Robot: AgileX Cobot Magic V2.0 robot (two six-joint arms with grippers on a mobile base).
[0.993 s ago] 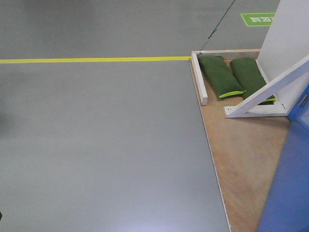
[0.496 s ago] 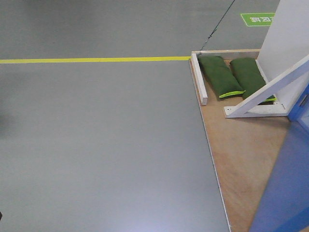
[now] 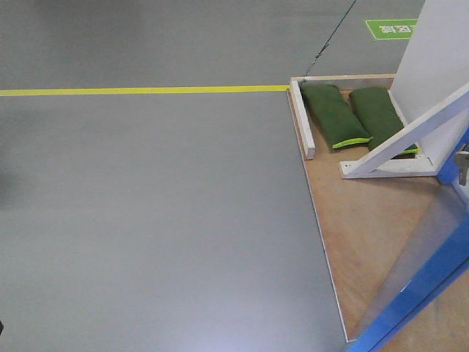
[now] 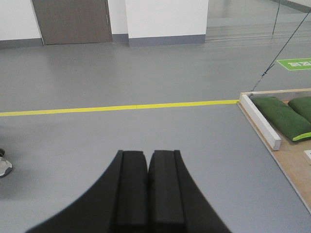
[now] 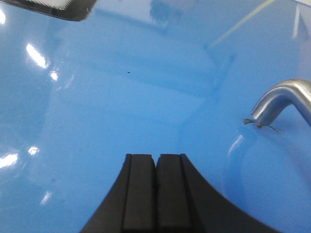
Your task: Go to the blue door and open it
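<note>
The blue door stands over the near right corner of the wood surface. Its face is blurred in the front view, and its edge slants from the surface's right side down to the near rim. On the far part of the surface two green sandbags lie side by side, with a white beam along the left rim just beside them. A white brace slants over the right-hand bag up towards a white panel. A yellow line runs across the grey floor to the surface's far left corner. The right hand is closed, pads together and holding nothing, close in front of the glossy door. The silver handle sits up and to the right, apart from it. The left hand, likewise closed and empty, hangs over the floor left of the surface.
</note>
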